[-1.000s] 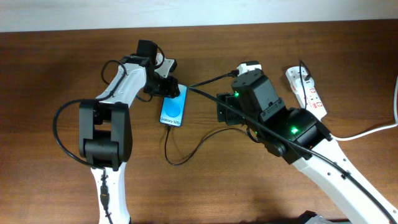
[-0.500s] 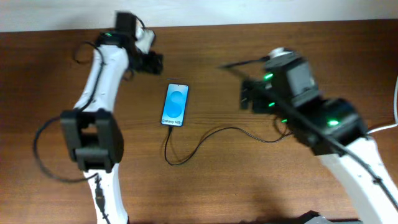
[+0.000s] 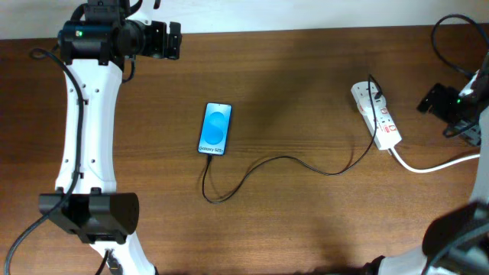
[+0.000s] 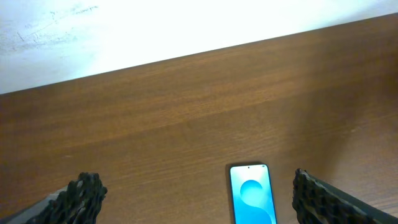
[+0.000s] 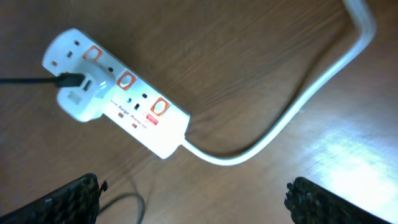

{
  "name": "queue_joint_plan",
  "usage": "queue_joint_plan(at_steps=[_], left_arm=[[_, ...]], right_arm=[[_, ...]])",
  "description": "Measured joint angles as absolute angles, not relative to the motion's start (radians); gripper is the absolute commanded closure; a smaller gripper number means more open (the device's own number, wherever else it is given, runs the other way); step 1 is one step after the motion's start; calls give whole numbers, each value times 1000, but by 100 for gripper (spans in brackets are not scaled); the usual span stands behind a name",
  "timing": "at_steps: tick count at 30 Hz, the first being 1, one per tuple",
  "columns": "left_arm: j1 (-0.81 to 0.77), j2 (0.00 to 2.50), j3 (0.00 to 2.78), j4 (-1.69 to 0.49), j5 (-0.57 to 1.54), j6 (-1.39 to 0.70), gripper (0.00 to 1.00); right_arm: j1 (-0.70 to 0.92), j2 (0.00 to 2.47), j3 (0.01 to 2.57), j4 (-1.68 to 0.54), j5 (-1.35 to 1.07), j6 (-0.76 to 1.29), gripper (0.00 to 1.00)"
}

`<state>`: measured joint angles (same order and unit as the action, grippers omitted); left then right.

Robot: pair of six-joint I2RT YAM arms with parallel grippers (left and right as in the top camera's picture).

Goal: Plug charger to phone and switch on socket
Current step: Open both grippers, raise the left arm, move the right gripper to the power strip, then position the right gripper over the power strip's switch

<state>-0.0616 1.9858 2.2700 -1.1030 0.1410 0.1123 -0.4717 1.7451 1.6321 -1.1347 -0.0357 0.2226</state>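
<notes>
Wood worktop [image 3: 306, 69] lies open between phone [image 3: 215, 129] and socket [image 3: 376, 114], charger [image 3: 267, 163] running between; our left pincer [image 4: 194, 180] and right pincer [image 5: 194, 185] gape wide near its edges.

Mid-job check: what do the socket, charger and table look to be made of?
Socket: looks like hard white plastic, smooth, slightly glossy, with moulded rounded edges.
Charger: thin black cable, probably a rubbery sheath, since it lies in loose curves.
Table: brown wood grain with a sheen where light glares; solid wood or laminate, cannot tell.

Bright, sharp; glare on table [image 5: 346, 154]
</notes>
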Motion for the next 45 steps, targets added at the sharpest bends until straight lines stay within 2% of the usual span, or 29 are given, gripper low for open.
queue_joint_plan(at_steps=[10, 16, 45], left_arm=[[-62, 1986, 2270, -1103, 141, 112, 1], [-62, 1986, 2270, -1103, 141, 112, 1], [-62, 1986, 2270, -1103, 141, 112, 1]], right_arm=[[-468, 2016, 1631, -933, -212, 165, 2], [-425, 2041, 1631, -891, -168, 72, 1], [-405, 2141, 1630, -818, -76, 41, 2]])
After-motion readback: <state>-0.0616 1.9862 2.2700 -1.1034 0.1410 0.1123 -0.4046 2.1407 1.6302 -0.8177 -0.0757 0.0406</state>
